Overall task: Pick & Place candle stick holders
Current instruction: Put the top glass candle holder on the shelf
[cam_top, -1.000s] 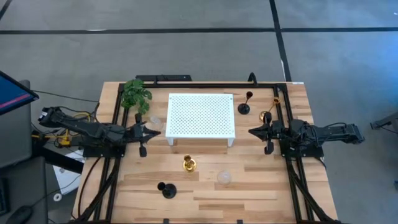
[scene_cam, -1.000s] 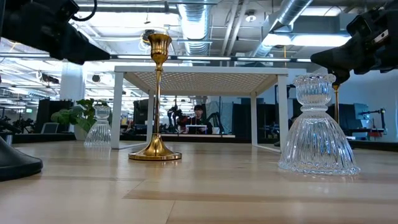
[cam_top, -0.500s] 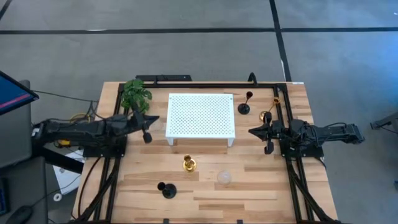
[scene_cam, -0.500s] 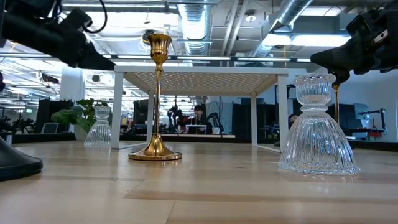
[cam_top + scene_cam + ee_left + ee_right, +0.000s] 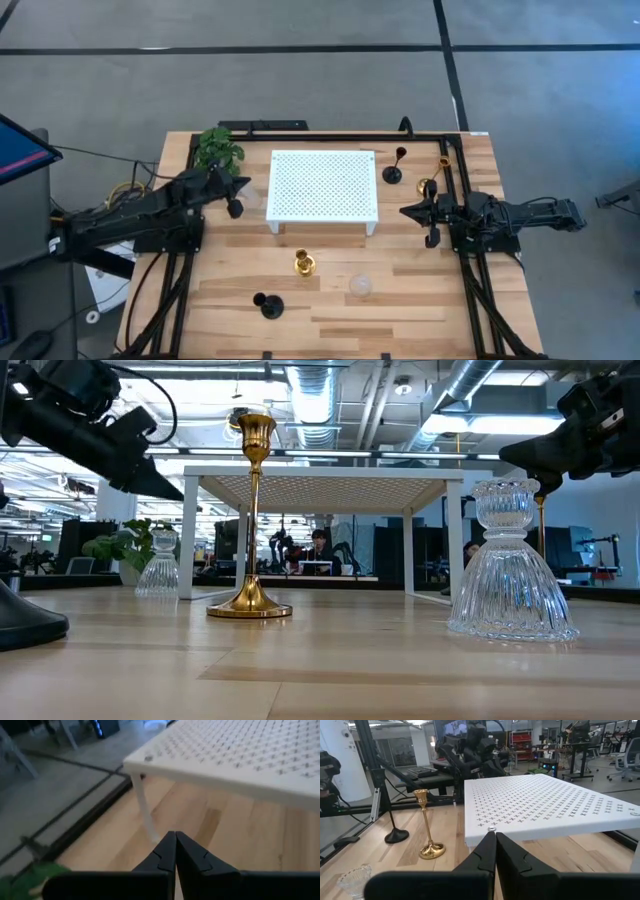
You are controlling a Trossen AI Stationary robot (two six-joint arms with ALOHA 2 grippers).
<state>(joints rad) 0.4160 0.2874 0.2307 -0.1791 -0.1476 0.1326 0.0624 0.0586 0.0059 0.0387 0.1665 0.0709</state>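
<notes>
Six candle stick holders stand on their round bases on the wooden table. A gold one (image 5: pixel 304 263), a clear glass one (image 5: pixel 360 287) and a black one (image 5: pixel 267 305) stand in front of the white perforated platform (image 5: pixel 322 185). Another black one (image 5: pixel 393 170) and another gold one (image 5: pixel 432 183) stand to its far right. A second clear glass one (image 5: pixel 157 565) stands by the platform's left side. My left gripper (image 5: pixel 243 183) hovers shut between the plant (image 5: pixel 218 150) and the platform, holding nothing. My right gripper (image 5: pixel 403 211) waits shut right of the platform.
The platform stands on thin white legs (image 5: pixel 142 805) close ahead of my left gripper. Black frame rails (image 5: pixel 185 190) run along both table sides. Bare wood lies between the front holders and the table's near edge.
My left arm has swung toward the table's far edge, its gripper turning from pointing right to pointing slantwise at the platform's far-left part, beside the plant. It has stayed shut. No holder has moved.
</notes>
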